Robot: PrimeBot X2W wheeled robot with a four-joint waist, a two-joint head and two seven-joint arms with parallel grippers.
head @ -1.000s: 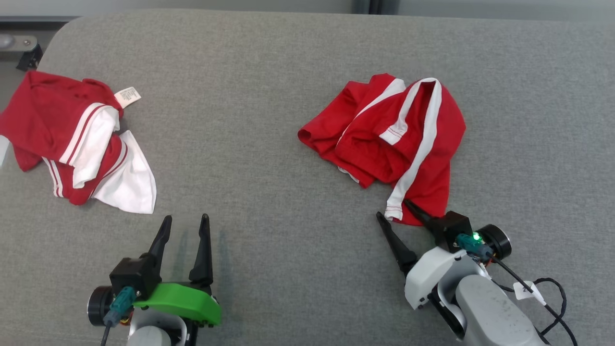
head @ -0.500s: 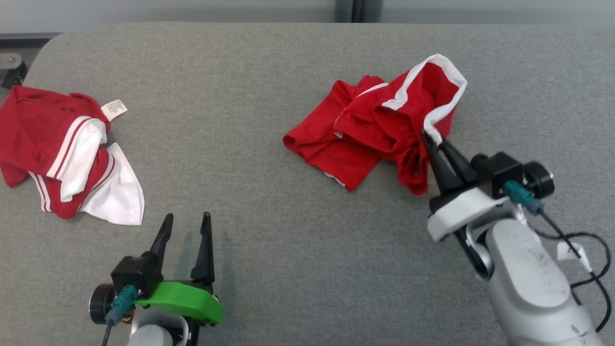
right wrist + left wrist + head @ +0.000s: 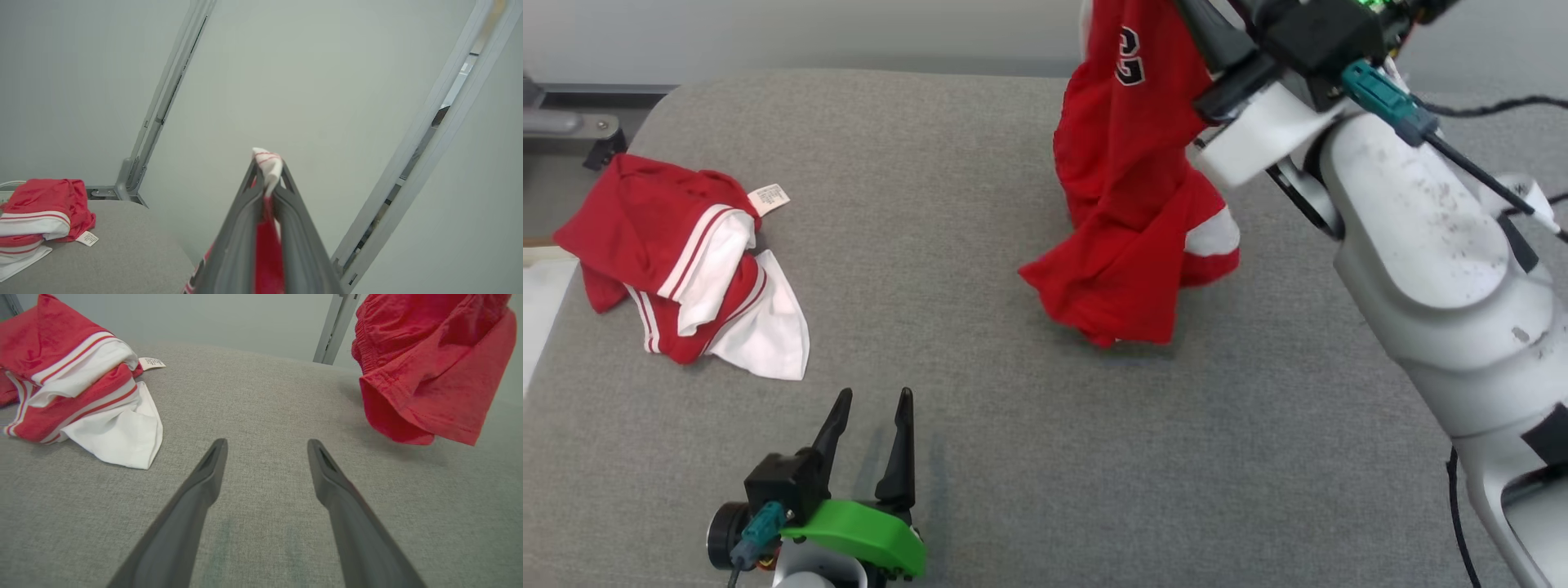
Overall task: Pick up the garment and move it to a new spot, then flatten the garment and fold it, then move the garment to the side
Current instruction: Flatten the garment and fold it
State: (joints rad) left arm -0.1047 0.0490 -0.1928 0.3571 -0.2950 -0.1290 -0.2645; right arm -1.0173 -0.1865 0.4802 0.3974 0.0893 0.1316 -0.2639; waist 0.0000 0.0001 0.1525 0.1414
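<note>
One garment (image 3: 1127, 204), partial numeral (image 3: 1129, 68), clamped in right gripper (image 3: 267, 165) jaws; left gripper (image 3: 265, 445) jaws apart.

Under and ahead of my left fingers (image 3: 204, 486) I see a grey woven-fabric tabletop (image 3: 261, 400) with a rounded corner. Beyond my right fingers (image 3: 237, 237) stands a plain pale grey wall (image 3: 327, 81), evenly lit and crossed by slanted grey metal frame posts (image 3: 171, 81).

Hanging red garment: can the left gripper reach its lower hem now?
Probably yes: the left gripper is open, and bare grey surface lies between it and the red garment hanging low.
</note>
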